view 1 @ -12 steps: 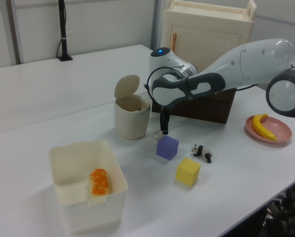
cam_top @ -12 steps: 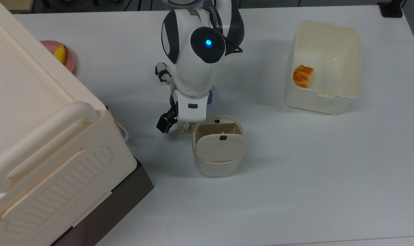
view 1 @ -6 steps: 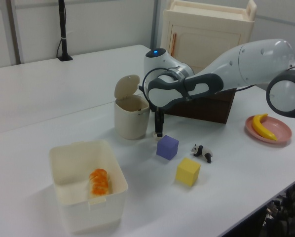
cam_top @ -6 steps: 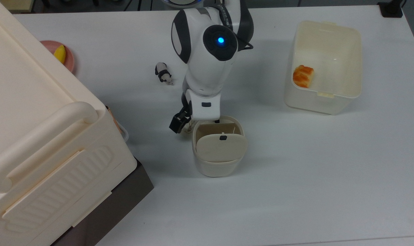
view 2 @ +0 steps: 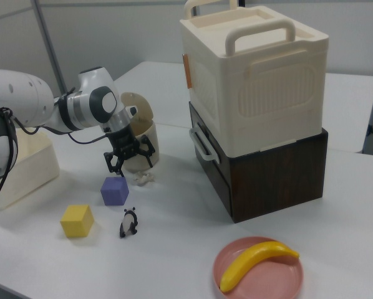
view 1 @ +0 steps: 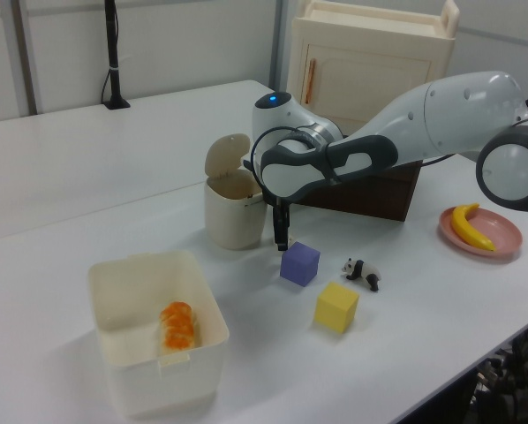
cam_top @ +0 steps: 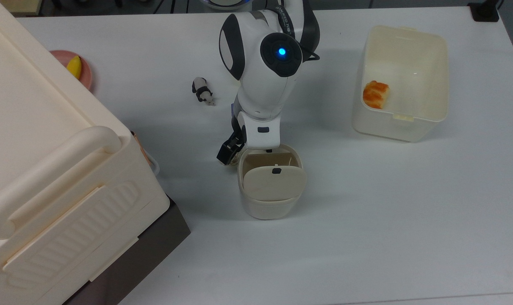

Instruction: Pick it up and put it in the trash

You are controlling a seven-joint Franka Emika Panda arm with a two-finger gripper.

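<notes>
The end effector hangs open and empty — fingers spread, pointing down at the counter. The crumpled paper wad lies on the counter just beside the trash bin, at about 4 o'clock from the end effector in the right view. A purple cube sits near — at the wad's 8 o'clock.

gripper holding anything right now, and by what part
Nothing is held. The gripper is open, fingers spread, hanging beside the trash bin. The paper wad lies loose on the table below it.
</notes>
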